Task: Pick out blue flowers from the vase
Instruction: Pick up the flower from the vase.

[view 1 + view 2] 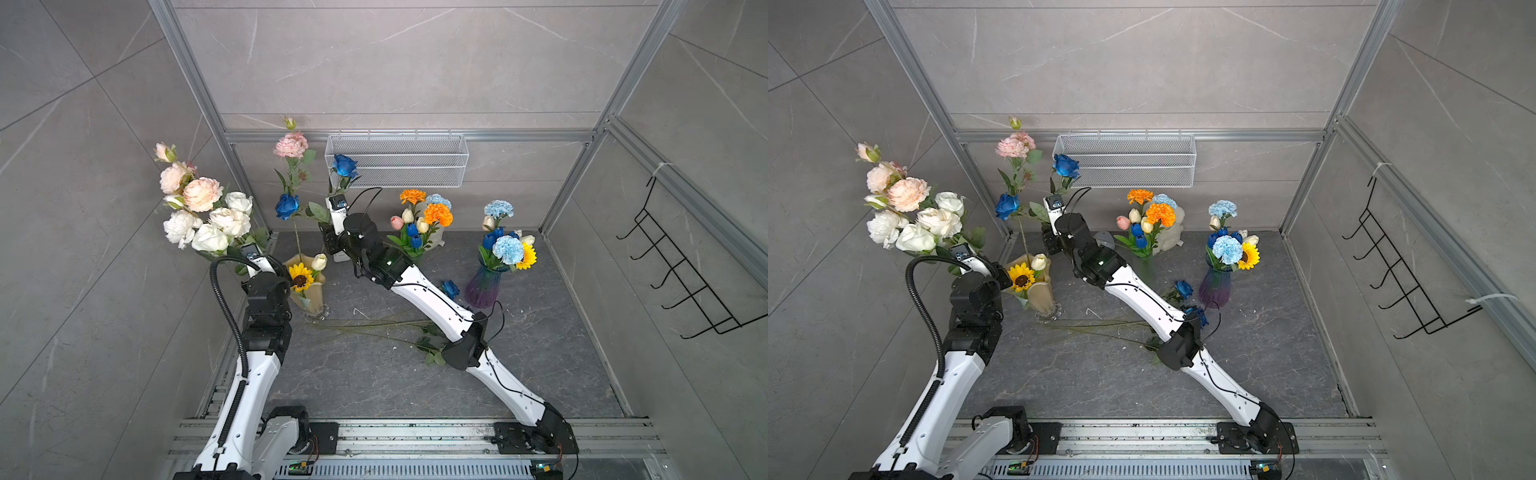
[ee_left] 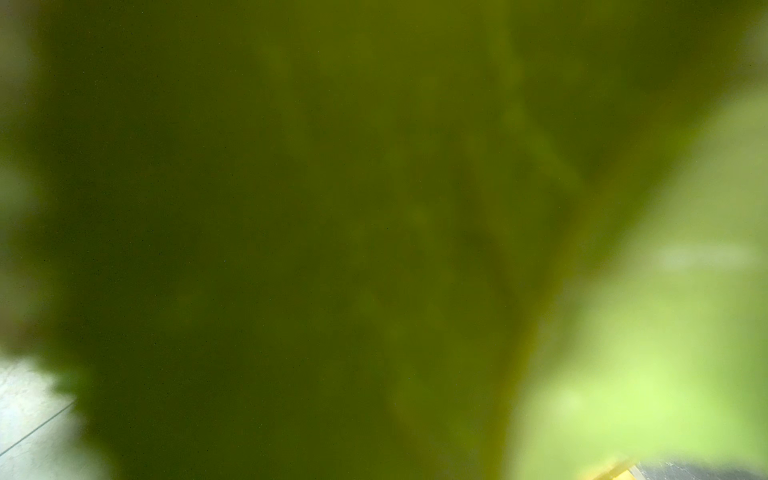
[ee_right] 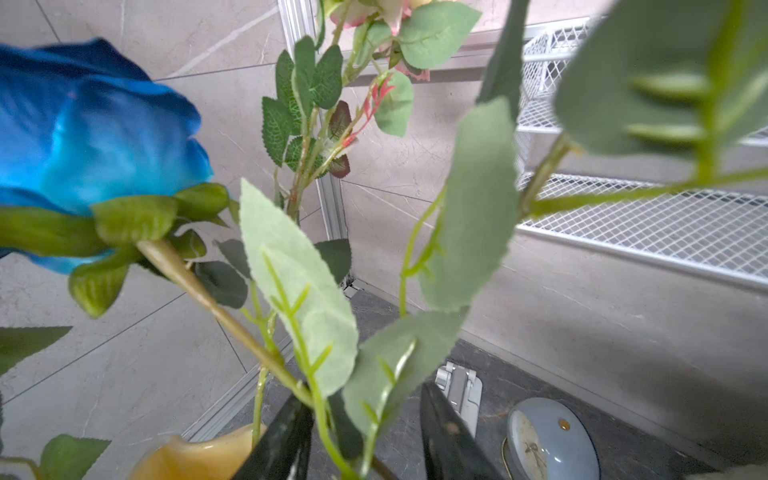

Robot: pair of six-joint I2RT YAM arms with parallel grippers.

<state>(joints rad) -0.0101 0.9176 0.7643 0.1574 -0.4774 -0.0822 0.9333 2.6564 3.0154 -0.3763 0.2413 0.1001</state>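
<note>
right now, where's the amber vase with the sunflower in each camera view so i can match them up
In a top view: amber vase left of centre, sunflower in it.
In a top view: same vase, slightly further left.
Left wrist: not discernible; blurred green fills it.
Right wrist: only its wavy rim, at the picture's edge near the blue rose.
Shared landmark: white mesh basket on the back wall (not left wrist).

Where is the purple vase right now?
In both top views the purple vase stands on the right side of the table, toward the back, with a blue rose lying just left of it.
</note>
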